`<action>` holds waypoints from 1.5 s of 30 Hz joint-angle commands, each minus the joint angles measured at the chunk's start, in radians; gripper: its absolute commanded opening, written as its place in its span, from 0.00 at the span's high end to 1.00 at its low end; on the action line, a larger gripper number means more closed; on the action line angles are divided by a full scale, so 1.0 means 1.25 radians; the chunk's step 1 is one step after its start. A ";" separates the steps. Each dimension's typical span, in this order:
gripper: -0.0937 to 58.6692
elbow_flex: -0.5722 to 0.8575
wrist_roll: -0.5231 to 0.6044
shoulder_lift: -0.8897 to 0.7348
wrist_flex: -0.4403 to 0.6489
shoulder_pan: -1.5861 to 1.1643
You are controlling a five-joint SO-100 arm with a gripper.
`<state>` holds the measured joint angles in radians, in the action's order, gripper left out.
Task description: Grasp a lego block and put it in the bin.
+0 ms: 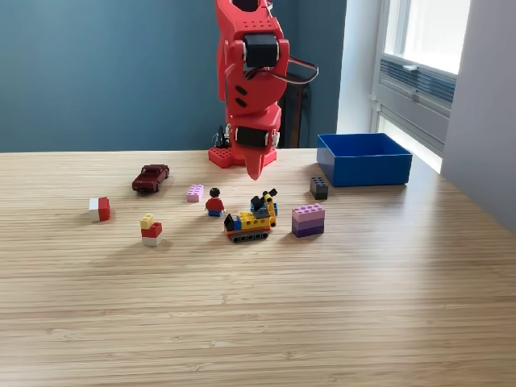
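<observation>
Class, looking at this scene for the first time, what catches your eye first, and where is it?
The bright red robot arm stands at the table's far edge, its hand pointing down. A blue bin sits toward the exterior view's right, and small lego pieces, including a yellow vehicle, lie scattered in front.

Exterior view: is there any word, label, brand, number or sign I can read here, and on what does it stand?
None can be read.
The arm, the bin, the toy car and the lego pieces, such as the purple block, show no legible text.
Stud markings on the bricks, if any, are too small to tell.
</observation>
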<state>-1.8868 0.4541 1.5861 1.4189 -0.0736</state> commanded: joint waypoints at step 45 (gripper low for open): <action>0.58 -0.196 -0.306 0.318 -0.047 0.319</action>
<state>-2.0847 0.1012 1.9098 1.3944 0.3221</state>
